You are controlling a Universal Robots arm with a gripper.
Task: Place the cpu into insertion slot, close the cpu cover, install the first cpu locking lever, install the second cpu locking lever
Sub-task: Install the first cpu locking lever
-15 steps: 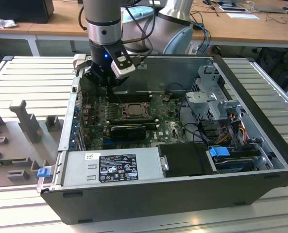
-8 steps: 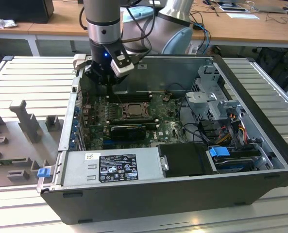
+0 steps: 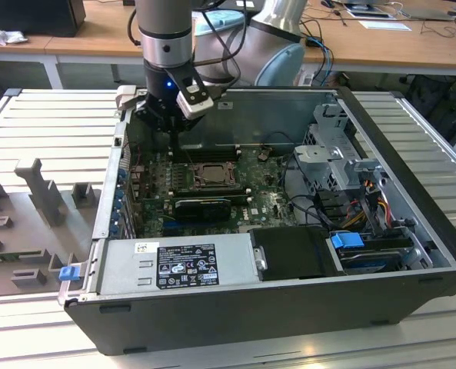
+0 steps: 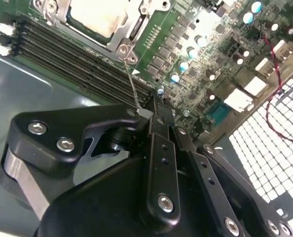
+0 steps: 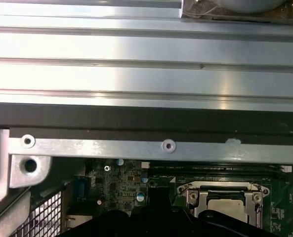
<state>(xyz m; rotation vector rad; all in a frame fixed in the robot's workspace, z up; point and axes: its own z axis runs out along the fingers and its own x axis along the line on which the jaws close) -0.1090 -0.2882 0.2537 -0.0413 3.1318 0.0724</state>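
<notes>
Claw (image 4: 149, 112) pinched shut beside locking lever (image 4: 131, 79); lever rod slants up from cpu cover (image 4: 114, 42) corner.

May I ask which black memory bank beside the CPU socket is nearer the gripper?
The bank between the insertion slot and the case wall; the gripper hangs at its end, while the other bank lies toward the power supply.
</notes>
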